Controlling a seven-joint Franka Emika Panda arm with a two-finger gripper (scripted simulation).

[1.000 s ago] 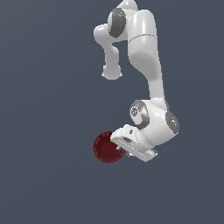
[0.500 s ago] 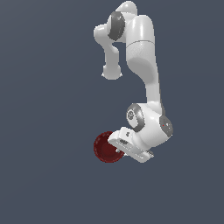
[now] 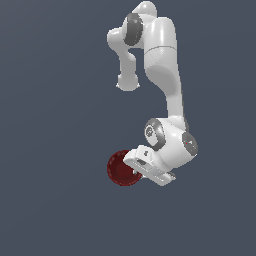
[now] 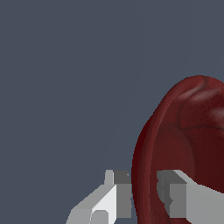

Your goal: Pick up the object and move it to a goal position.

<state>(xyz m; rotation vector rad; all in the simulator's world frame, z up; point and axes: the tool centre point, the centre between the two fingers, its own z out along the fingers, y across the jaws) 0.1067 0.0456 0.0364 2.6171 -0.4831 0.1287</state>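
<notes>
The object, a small dark red round bowl (image 3: 120, 168), shows in the exterior view just to the left of the white hand. In the wrist view the bowl (image 4: 188, 140) stands on edge, large and close, its rim running between the two fingers. My gripper (image 4: 143, 197) is shut on that rim, one finger (image 4: 117, 192) outside the bowl wall and the other finger (image 4: 171, 192) inside it. In the exterior view the gripper (image 3: 134, 169) is mostly hidden under the hand, and the fingertips show only a little there.
The white arm (image 3: 162, 65) rises from the hand towards the top of the exterior view. Around it there is only a plain dark grey-blue background, with no other objects or goal marker in sight.
The hand with the bowl has shifted slightly towards the exterior view's left, the forearm swinging with it. The bowl stays in the grip.
</notes>
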